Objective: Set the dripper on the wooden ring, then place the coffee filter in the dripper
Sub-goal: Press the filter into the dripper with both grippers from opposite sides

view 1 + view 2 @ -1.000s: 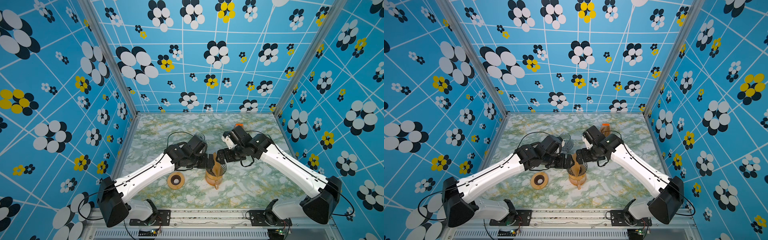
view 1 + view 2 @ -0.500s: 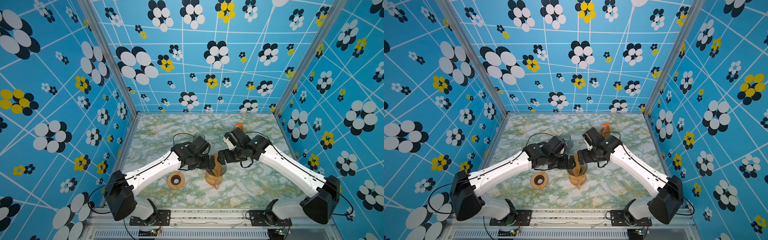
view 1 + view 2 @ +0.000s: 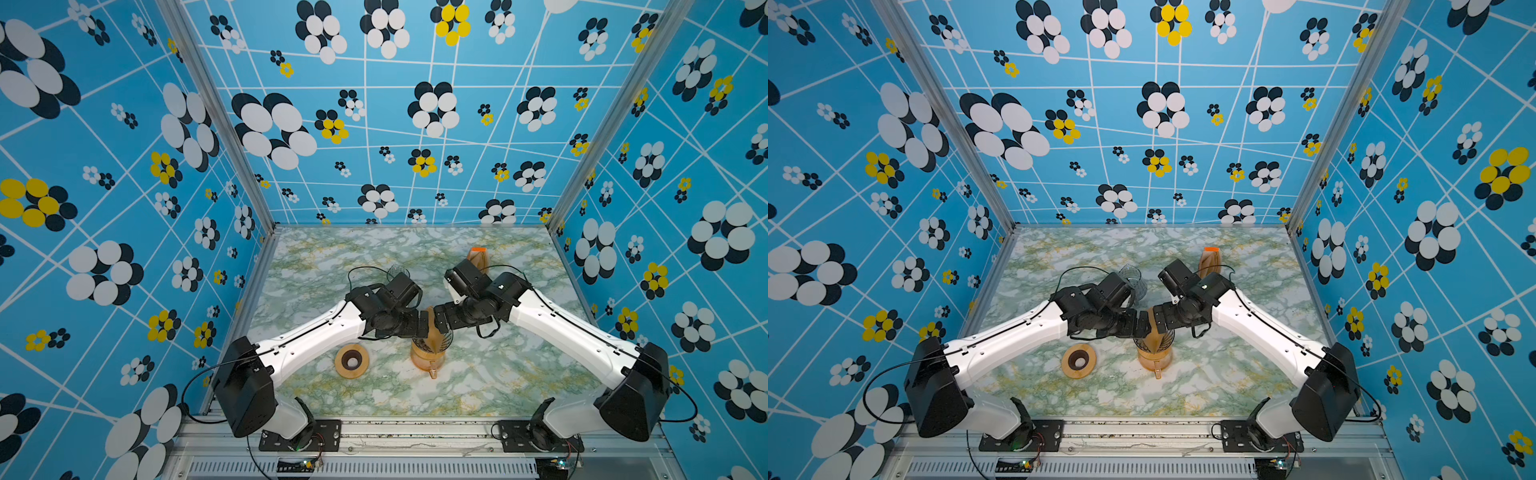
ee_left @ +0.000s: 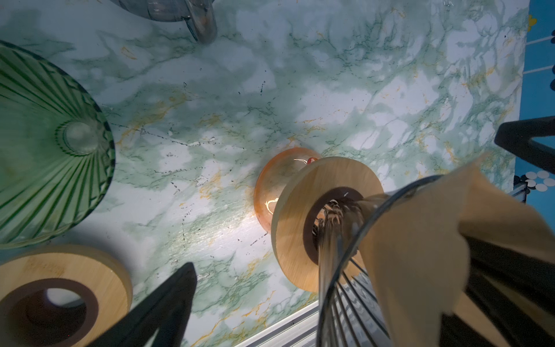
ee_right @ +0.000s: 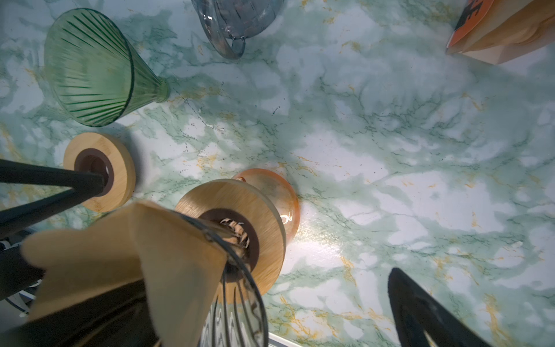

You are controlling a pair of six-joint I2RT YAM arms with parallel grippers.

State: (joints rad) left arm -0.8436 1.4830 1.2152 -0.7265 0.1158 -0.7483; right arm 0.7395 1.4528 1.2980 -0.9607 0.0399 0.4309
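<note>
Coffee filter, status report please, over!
Both open: left pincer, right pincer, flanking it. The coffee filter partly in dripper, sticking up crooked. Nothing blocking.

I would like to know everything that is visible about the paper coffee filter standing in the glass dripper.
The coffee filter is light brown paper, a creased cone with an uneven rim. Its lower part sits inside the clear glass dripper; its upper edge rises above the glass rim. The dripper rests on a wooden ring over an orange glass carafe. The open left gripper and right gripper flank it closely; whether they touch it cannot be told.
</note>
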